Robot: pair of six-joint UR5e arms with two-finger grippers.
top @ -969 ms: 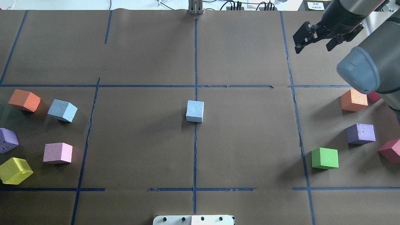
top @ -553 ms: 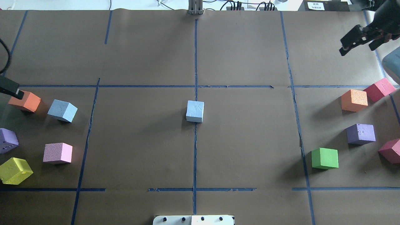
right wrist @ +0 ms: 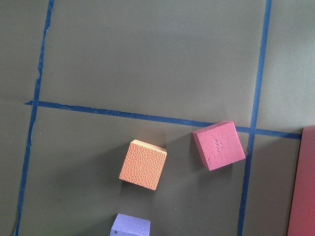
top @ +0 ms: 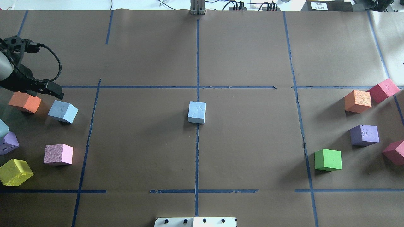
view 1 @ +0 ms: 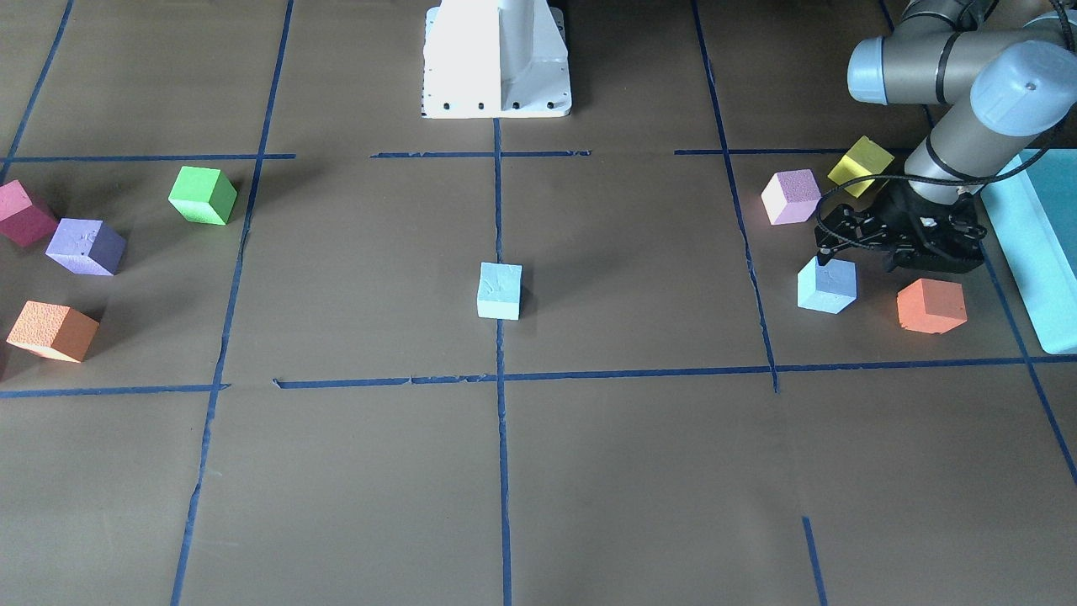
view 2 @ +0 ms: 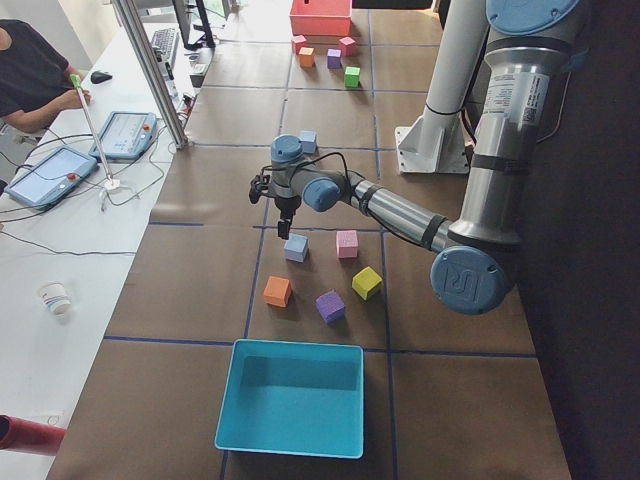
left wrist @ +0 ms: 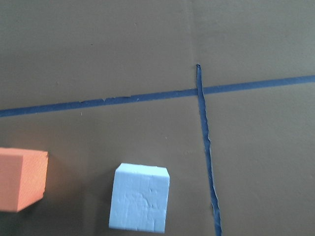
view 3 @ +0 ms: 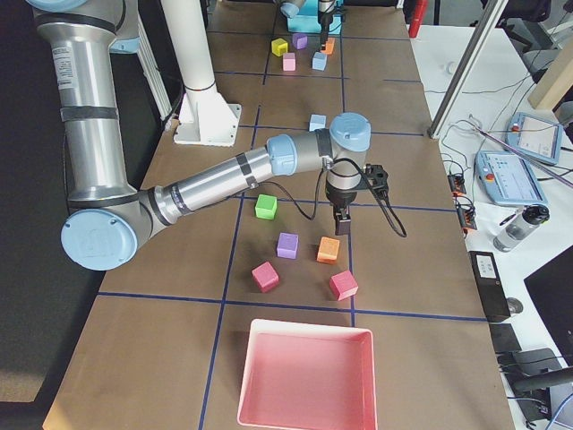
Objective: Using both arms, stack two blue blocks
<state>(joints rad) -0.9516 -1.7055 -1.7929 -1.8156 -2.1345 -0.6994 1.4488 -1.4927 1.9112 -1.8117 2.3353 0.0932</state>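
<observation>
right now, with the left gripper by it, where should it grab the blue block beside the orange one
Come straight down and close on two opposite side faces of the blue block. It sits flat but turned off the tape grid, so the left gripper probably needs a wrist turn to square up. Prefer the faces not toward the orange block, which is close but apart.

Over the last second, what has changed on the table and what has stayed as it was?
The right gripper swung out of the overhead view, rightward. The left gripper came in from the left, up to the left blue block. Nothing gripped. The centre blue block and all other cubes stayed put.
</observation>
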